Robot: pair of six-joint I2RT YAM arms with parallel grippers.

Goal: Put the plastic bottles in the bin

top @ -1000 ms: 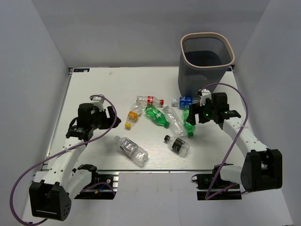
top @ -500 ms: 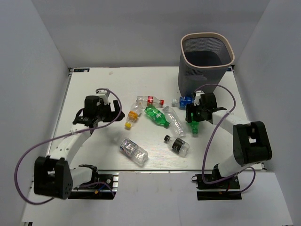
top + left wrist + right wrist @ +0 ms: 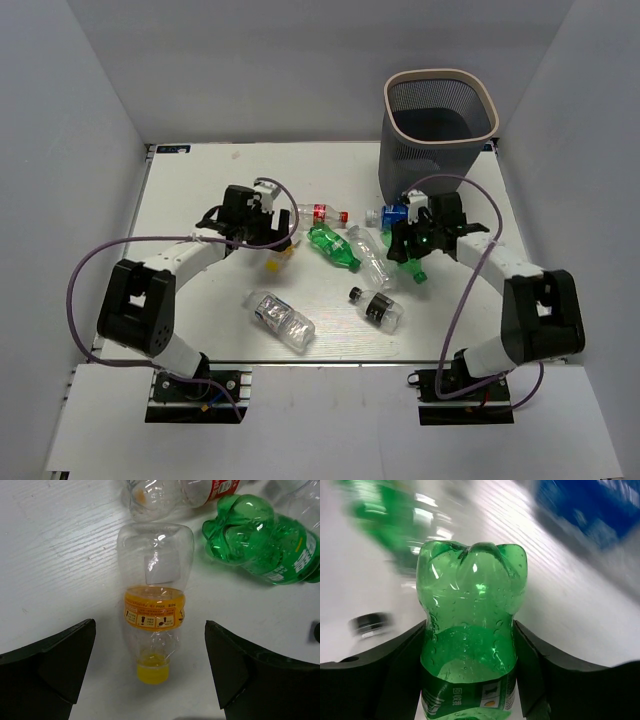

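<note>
My left gripper (image 3: 272,238) is open over a clear bottle with a yellow cap and orange label (image 3: 280,249). In the left wrist view this bottle (image 3: 155,610) lies on the table, cap toward me, between my wide-open fingers (image 3: 50,670). My right gripper (image 3: 412,245) is shut on a green bottle (image 3: 415,262), just in front of the bin (image 3: 430,160). In the right wrist view the green bottle (image 3: 470,630) is pressed between both fingers (image 3: 395,675), its base pointing away.
Other bottles lie mid-table: a red-label one (image 3: 315,212), a green one (image 3: 333,247), a clear one (image 3: 370,258), a blue-label one (image 3: 392,215) by the bin, a black-capped one (image 3: 378,307) and a clear one (image 3: 283,319) near the front.
My left arm has swung right, from the table's left side to the yellow-capped bottle. My right gripper has shifted a little left with the green bottle in it.
</note>
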